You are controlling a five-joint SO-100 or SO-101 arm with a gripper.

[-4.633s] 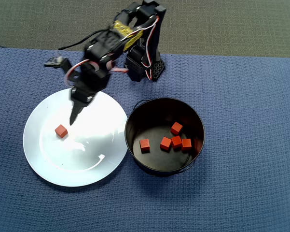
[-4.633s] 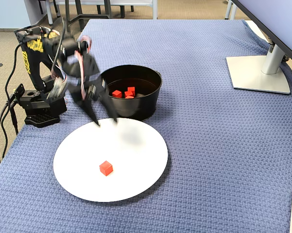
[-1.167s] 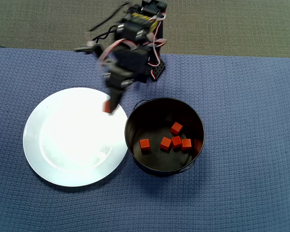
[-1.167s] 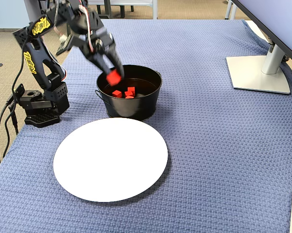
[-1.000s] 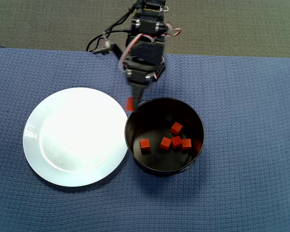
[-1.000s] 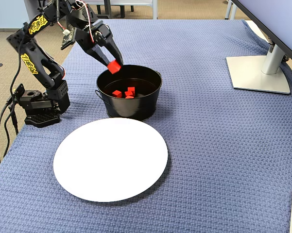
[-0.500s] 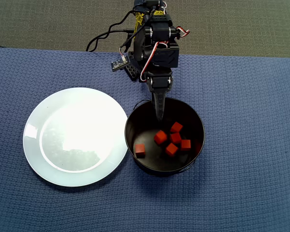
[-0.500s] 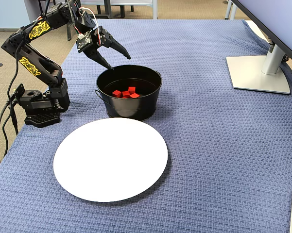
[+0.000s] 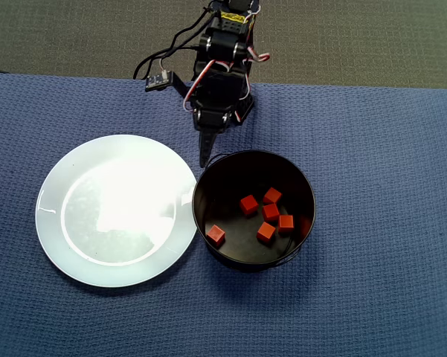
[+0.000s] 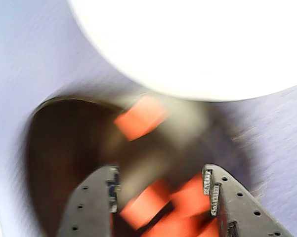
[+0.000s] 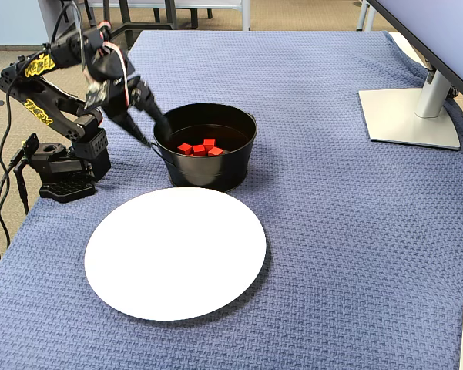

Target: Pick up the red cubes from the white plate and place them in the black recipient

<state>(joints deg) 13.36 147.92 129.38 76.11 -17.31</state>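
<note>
Six small matte orange-red cubes (image 9: 267, 212) show in the deep round black metal pot (image 9: 305, 186); the glossy round white plate (image 9: 52, 223) lies bare; the gripper (image 10: 160, 190) gapes, grasping nothing.

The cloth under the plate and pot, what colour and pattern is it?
Blue-purple cloth with a woven waffle-like texture, clearest in the fixed view.

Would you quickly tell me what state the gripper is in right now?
Gripper: open and empty, beside the black pot that holds the red cubes.
</note>
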